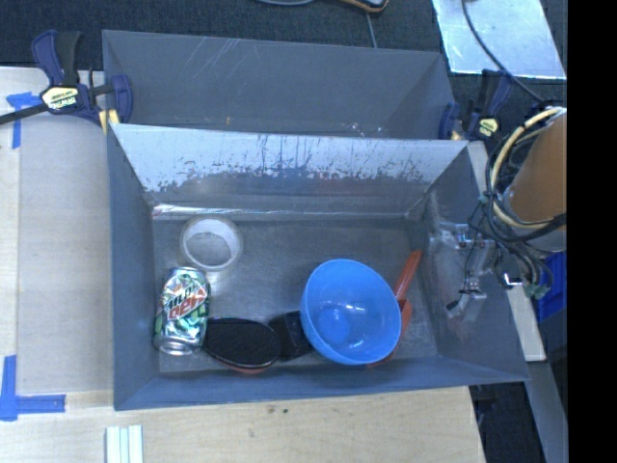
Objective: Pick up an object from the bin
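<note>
- Several loose things lie on the floor of the bin (289, 167); none is in the gripper (466, 295), which hangs above the sloping right wall, just beside the floor's right edge.
- Whether the claw is wide or narrow I cannot tell: cables and the grey wall behind blur its outline.
- Nearest to it is a thin red-handled tool (408, 276), leaning along the right side of a blue bowl (350, 312). The tool is probably light and stiff; its bare upper handle looks like the best place to grip.
- The bowl sits upright at the front right. It is likely hard, smooth plastic, slippery across its round body, so the rim is the sensible hold.
- Farther left lie a black oval thing (239, 343), a dented drink can (183, 309) on its side and a pale roll of tape (210, 258) behind the can.
- The tool's lower end is hidden by the bowl, so its kind is unclear. The bowl also covers part of the black thing, which I cannot identify.
</note>
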Controlling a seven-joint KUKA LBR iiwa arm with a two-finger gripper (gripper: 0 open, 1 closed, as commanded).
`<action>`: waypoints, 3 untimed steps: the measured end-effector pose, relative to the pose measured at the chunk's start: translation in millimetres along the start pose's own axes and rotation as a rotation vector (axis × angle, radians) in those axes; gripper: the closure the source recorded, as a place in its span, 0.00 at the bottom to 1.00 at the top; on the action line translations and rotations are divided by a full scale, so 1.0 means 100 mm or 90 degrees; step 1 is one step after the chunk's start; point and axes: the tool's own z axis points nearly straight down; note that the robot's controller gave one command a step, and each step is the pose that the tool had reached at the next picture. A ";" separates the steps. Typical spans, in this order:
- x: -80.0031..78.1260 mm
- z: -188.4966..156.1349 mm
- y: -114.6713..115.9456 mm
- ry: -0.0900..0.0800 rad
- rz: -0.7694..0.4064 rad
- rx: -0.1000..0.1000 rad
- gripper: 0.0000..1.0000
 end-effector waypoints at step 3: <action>0.30 0.56 0.37 -0.008 -0.006 0.003 0.00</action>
